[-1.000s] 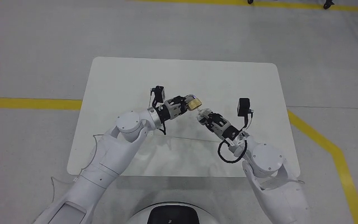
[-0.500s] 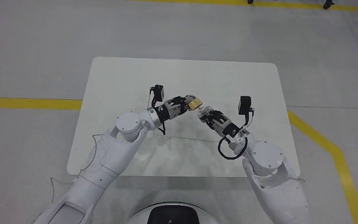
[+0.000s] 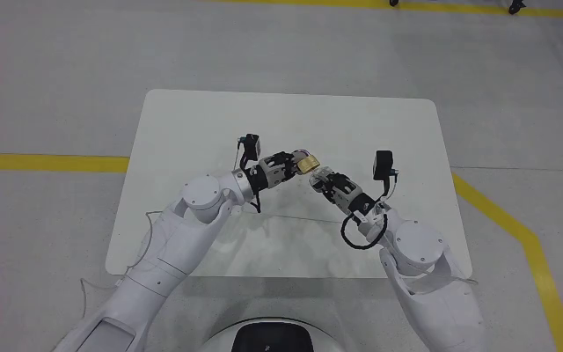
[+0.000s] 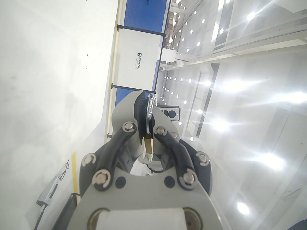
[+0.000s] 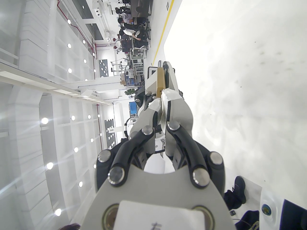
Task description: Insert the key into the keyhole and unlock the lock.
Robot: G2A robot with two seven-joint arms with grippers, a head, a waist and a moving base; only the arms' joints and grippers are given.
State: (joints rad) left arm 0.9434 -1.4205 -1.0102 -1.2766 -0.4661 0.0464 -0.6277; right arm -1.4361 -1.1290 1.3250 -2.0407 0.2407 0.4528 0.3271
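Near the middle of the top view, over the white table [image 3: 185, 123], the two arms met tip to tip. The arm from the lower left of the frame ended in the left gripper [image 3: 296, 161], its fingers closed on the brass lock [image 3: 306, 163], which stuck out past the fingertips toward the right. The arm from the lower right ended in the right gripper [image 3: 318, 179], aimed up and to the left, with its tip right against the lock's lower right end. In the right wrist view, at the centre of the frame, that gripper's fingers were pressed shut on the key [image 5: 165, 98], of which only a white-wrapped bit showed at the tips. This bit touched the narrow brass edge of the lock just above it. How far the key sat in the keyhole could not be told. In the left wrist view, slightly below centre, the brass body appeared in the gap between the left gripper's black finger links, with a crinkled silvery part pinched higher up between the fingertips.
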